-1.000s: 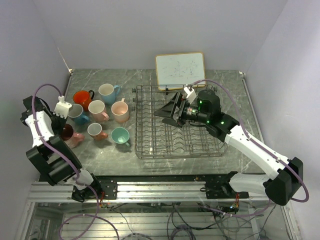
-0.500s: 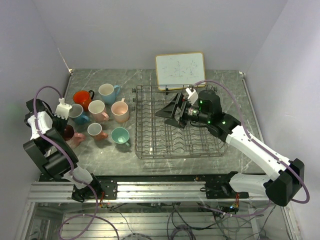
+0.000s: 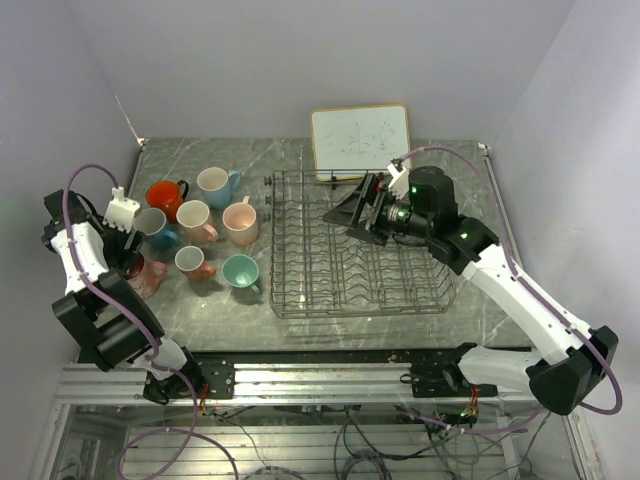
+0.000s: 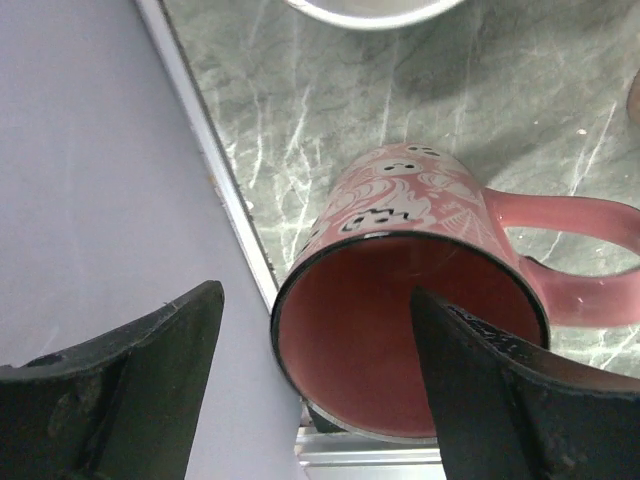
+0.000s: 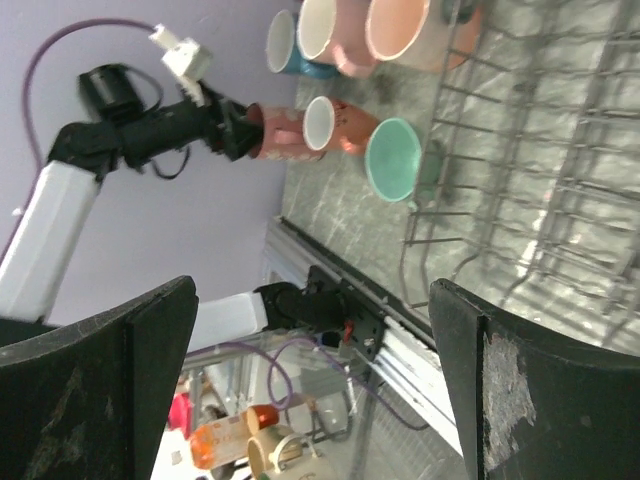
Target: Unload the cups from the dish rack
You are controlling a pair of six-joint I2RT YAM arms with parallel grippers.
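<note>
Several cups stand in a cluster on the table's left, among them an orange-red one (image 3: pixel 163 195), a light blue one (image 3: pixel 213 182) and a teal one (image 3: pixel 240 271). A pink patterned mug (image 4: pixel 400 205) with a dark red inside stands upright by the table's left edge. My left gripper (image 4: pixel 315 295) is open astride its near rim, one finger outside it and the other over its mouth. The grey wire dish rack (image 3: pixel 300 290) sits mid-table, and I see no cup among its tines. My right gripper (image 3: pixel 352 210) hovers wide open over the rack's back part, holding nothing.
A wood-framed whiteboard (image 3: pixel 360 140) leans behind the rack. A raised metal strip (image 4: pixel 215 180) and the purple wall run along the table's left edge, right beside the pink mug. In the right wrist view the teal cup (image 5: pixel 395 160) stands just off the rack's corner (image 5: pixel 430 215).
My left gripper has opened and let go of the pink patterned mug, which now stands on the table. My right gripper has drawn back to the right over the rack and opened wider.
</note>
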